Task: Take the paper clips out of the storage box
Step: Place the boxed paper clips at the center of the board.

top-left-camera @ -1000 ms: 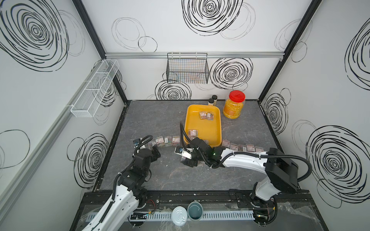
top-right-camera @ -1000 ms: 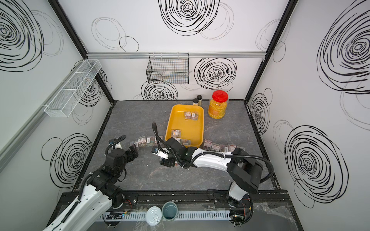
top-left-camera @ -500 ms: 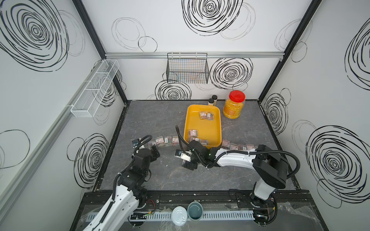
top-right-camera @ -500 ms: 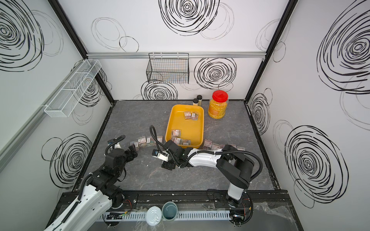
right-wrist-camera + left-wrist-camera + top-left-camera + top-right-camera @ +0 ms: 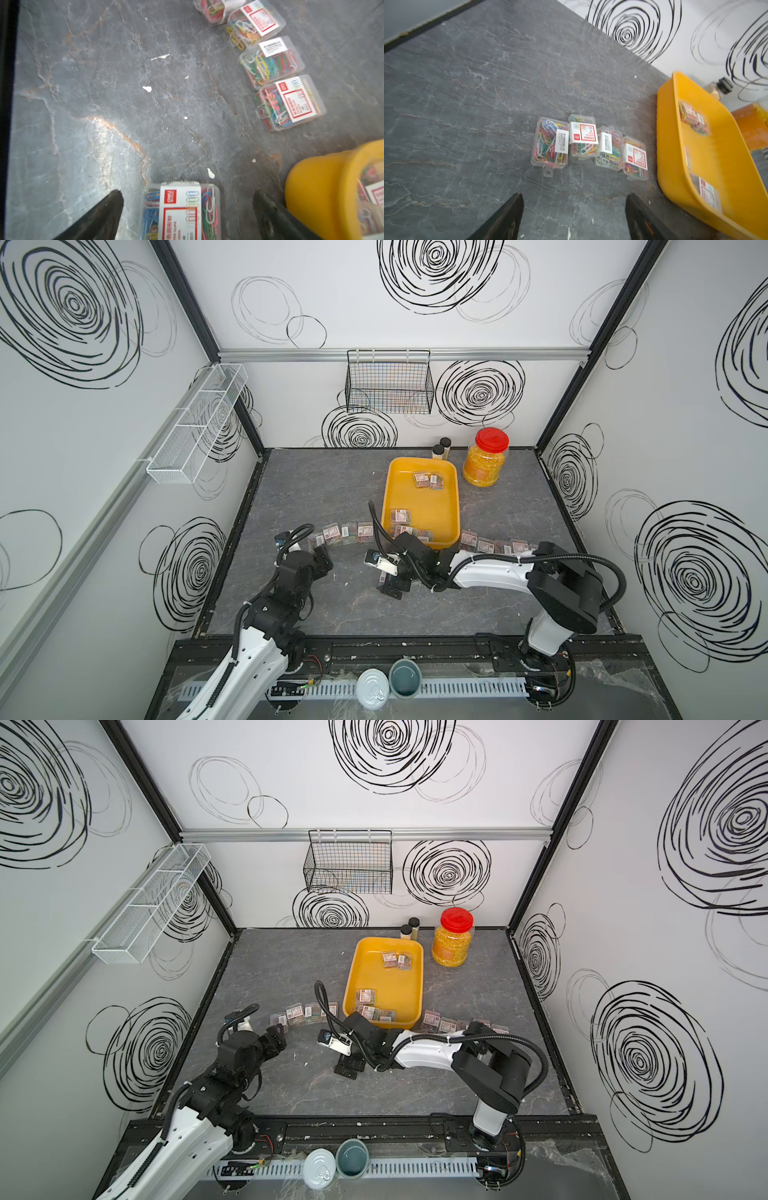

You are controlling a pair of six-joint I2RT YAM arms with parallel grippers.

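The yellow storage box point(image 5: 432, 506) point(image 5: 390, 986) stands at the back middle, with several cases of paper clips point(image 5: 428, 480) point(image 5: 401, 515) lying in it. More cases lie in a row on the table left of the box point(image 5: 348, 531) point(image 5: 583, 137) and in another row right of it point(image 5: 494, 545). My right gripper point(image 5: 392, 587) point(image 5: 189, 193) is low by the box's front left corner point(image 5: 315, 187). It is open, and one case point(image 5: 180, 212) lies on the table between its fingers with a gap on each side. My left gripper point(image 5: 322, 558) point(image 5: 574, 196) is open and empty, just short of the left row.
A red-lidded jar of yellow grains point(image 5: 484, 462) and two black-capped bottles point(image 5: 440, 450) stand behind the box. A black wire basket point(image 5: 388, 381) hangs on the back wall and a white mesh shelf point(image 5: 195, 427) on the left wall. Two tins point(image 5: 373, 693) sit at the front rail.
My right gripper has moved slightly toward the front, off the box's front left corner, and has opened, leaving the case on the table. The left arm has hardly moved.
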